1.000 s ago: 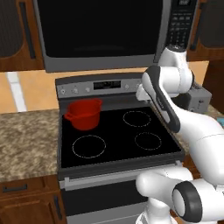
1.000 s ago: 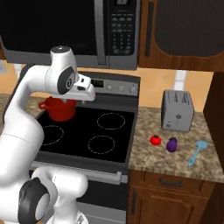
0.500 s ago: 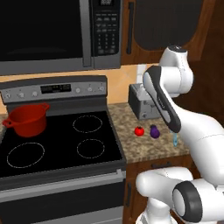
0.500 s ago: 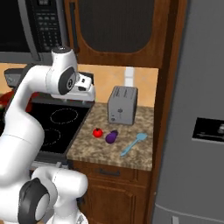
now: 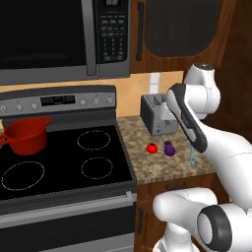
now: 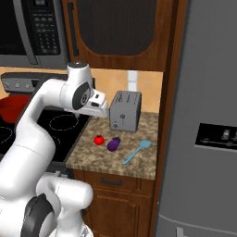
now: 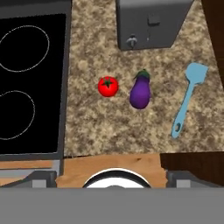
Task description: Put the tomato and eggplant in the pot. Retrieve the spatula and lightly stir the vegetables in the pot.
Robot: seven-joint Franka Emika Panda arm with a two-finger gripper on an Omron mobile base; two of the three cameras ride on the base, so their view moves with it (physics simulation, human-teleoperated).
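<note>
Tomato (image 7: 108,86) first: drop straight onto it w/ jaws spread wide (nothing held), keeping off eggplant (image 7: 140,92) just right, then carry left to pot (image 5: 24,135).

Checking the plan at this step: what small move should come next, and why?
Probably lower the open gripper toward the tomato. It lies on the counter beside the eggplant, untouched, and the pot on the stove holds neither yet. The spatula can wait.
</note>
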